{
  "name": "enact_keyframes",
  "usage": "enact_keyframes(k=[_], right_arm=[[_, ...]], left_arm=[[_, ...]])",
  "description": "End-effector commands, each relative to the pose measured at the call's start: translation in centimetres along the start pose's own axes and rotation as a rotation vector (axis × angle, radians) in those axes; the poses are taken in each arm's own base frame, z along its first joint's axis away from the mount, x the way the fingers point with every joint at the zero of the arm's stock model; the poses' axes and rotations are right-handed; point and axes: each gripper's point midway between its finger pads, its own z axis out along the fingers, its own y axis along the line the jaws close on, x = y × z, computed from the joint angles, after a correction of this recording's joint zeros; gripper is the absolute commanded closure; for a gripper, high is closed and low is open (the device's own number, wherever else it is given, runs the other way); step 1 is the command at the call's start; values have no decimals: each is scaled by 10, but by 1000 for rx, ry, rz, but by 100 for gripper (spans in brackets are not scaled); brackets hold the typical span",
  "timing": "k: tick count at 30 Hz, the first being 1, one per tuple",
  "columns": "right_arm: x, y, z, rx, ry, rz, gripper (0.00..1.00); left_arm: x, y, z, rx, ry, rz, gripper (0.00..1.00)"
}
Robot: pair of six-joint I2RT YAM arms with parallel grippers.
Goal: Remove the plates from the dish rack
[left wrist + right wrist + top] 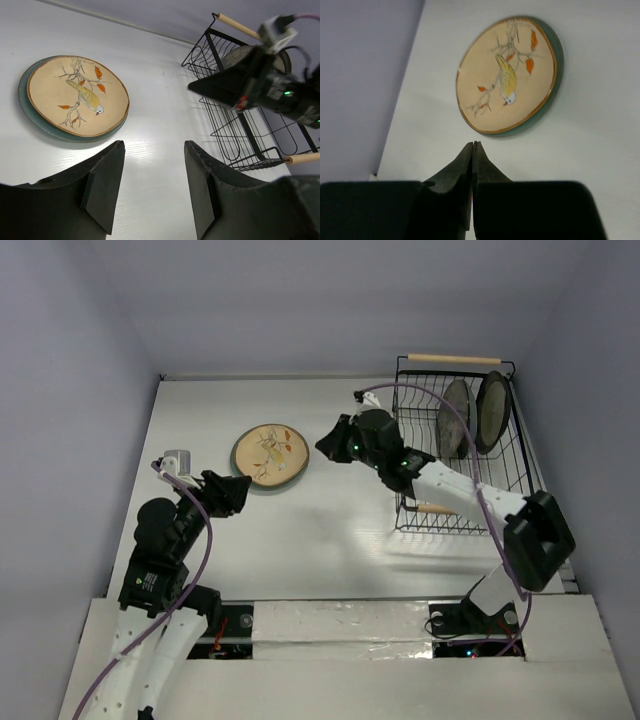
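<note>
Tan bird plate [270, 453] lay flat on teal plate [559, 55] on table [330, 540], just beside right gripper [330, 443].
Right gripper pinched closed and empty, its arm stretched out from dish rack [455, 528]. Left gripper [238, 488] half-wide, empty, near the stack.

Dish rack [420, 430]: blk wire w/ 2 light-wood handles [455, 359]. Inside the rack: grey-brown plate [454, 418] w/ mottled pattern; next to it, dark-rimmed plate [492, 410]. Left of the rack: tan plate [270, 452] w/ yellow bird, thin branch & orange leaves, on plain teal plate [22, 95]. Table [330, 530] white.
</note>
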Motion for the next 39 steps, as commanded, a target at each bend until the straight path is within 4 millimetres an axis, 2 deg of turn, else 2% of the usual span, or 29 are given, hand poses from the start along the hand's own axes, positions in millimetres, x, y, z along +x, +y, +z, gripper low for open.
enact_keyframes(k=[1, 2, 3, 4, 5, 6, 7, 8, 10, 11, 12, 13, 17, 23, 28, 34, 37, 39], right_arm=[[-54, 29, -37, -42, -166, -88, 100], [-67, 12, -46, 61, -219, -106, 100], [-89, 17, -66, 81, -288, -147, 100], [-100, 13, -77, 120, -325, -169, 100], [-113, 0, -87, 190, -365, -213, 100], [-116, -4, -94, 222, -367, -232, 100], [-136, -13, -104, 276, -405, -230, 100], [-139, -37, -112, 400, -399, -243, 100], [-158, -69, -129, 569, -435, -255, 100], [-162, -93, -143, 688, -435, -265, 100], [-166, -107, -149, 739, -428, -269, 100], [-173, -132, -160, 808, -412, -261, 90], [-172, -180, -186, 977, -380, -245, 57], [-160, -215, -185, 993, -335, -207, 43], [-153, -239, -182, 1021, -330, -168, 44], [-146, -258, -177, 1037, -310, -150, 46], [-147, -275, -172, 1050, -295, -141, 47], [-150, -279, -171, 1057, -294, -139, 49]], left_arm=[[-8, -2, 0, 10, -41, -2, 52], [-7, -2, 1, 9, -36, -1, 52], [-7, -2, 1, 10, -38, -1, 52], [-7, -2, 1, 11, -36, -1, 52], [-7, -3, 0, 13, -37, 0, 52], [-8, -3, 0, 15, -40, -1, 52], [-7, -3, 0, 14, -39, 0, 52], [-8, -3, -1, 15, -43, 0, 52], [-9, -3, -1, 15, -46, 1, 52], [-9, -3, -1, 14, -48, 1, 52], [-9, -3, -1, 15, -46, 1, 52], [-9, -4, -1, 17, -44, 1, 52], [-9, -4, -1, 20, -46, 0, 52], [-7, -4, 0, 22, -36, -1, 52], [-5, -3, 2, 19, -26, 0, 52], [-3, -2, 5, 16, -15, -1, 52], [-2, -2, 6, 17, -9, -2, 52], [0, -1, 7, 13, 1, -3, 52]])
